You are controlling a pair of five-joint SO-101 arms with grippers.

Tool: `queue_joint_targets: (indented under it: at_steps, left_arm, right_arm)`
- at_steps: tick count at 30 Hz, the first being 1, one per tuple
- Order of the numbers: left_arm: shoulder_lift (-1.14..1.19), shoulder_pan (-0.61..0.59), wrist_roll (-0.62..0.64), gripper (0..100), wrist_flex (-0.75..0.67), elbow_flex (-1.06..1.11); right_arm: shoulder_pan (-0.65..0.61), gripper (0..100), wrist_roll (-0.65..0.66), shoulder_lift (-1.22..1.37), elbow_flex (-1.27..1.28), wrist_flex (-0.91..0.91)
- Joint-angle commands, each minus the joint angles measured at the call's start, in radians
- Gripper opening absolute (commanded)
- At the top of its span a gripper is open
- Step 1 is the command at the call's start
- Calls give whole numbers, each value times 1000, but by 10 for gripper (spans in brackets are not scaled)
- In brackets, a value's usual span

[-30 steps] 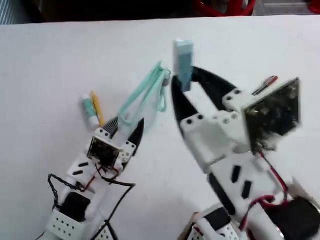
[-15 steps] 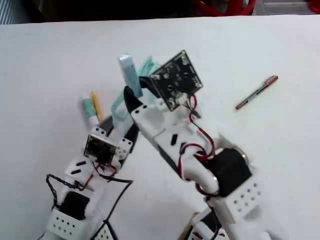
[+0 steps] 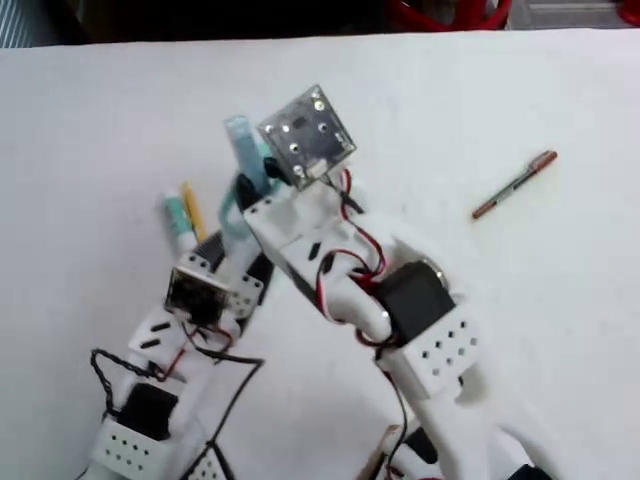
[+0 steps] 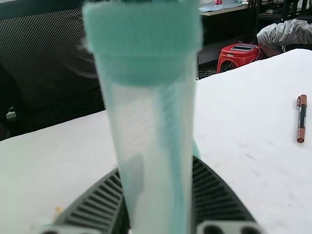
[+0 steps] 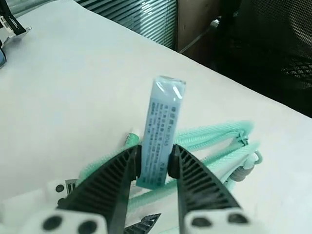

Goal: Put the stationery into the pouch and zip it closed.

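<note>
loc: office/lab | wht table (image 3: 90,110) | mesh chair (image 4: 44,63) bkgd | window blinds (image 5: 139,19)

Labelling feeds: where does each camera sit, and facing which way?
High view: fixed overhead, looking down at the table and both arms.
Left wrist view: on that wrist, facing along the left gripper holding the pouch.
Right wrist view: on that wrist, facing along the right gripper clamping a blue packet.
Shared: high and left wrist views show the pen.

White table (image 3: 500,90), black mesh chair (image 4: 44,63) behind
</note>
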Motion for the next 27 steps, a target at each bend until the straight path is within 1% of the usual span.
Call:
queue_joint_targets:
  at_steps: [1, 6, 8, 10, 13, 15, 19, 24, 25, 27]
  left_arm:
    - [1, -7, 21, 146, -18, -3]
    - [1, -7, 23, 146, -18, -3]
    - [1, -7, 23, 146, -18, -3]
    - [1, -7, 23, 146, -18, -3]
    - [1, -7, 21, 146, -18, -5]
    - [1, -7, 21, 146, -20, -5]
    - [1, -7, 21, 146, -20, -5]
    - [1, -7, 21, 146, -20, -5]
    - [1, -7, 21, 146, -20, -5]
    - [1, -7, 21, 146, -20, -5]
  right_arm:
    - [-4, 17, -2, 30, -5, -42]
    - [-8, 19, -2, 51, -3, -73]
    - [-10, 33, 0, 45, -3, -59]
    - [-2, 85, 0, 45, -8, -4]
    - [8, 209, 0, 44, -8, 61]
    - [13, 264, 2, 44, -9, 85]
    - [12, 255, 2, 7, -9, 104]
    - [13, 243, 2, -119, -8, 102]
    - [13, 243, 8, -137, -2, 104]
    - [13, 243, 60, -154, 0, 116]
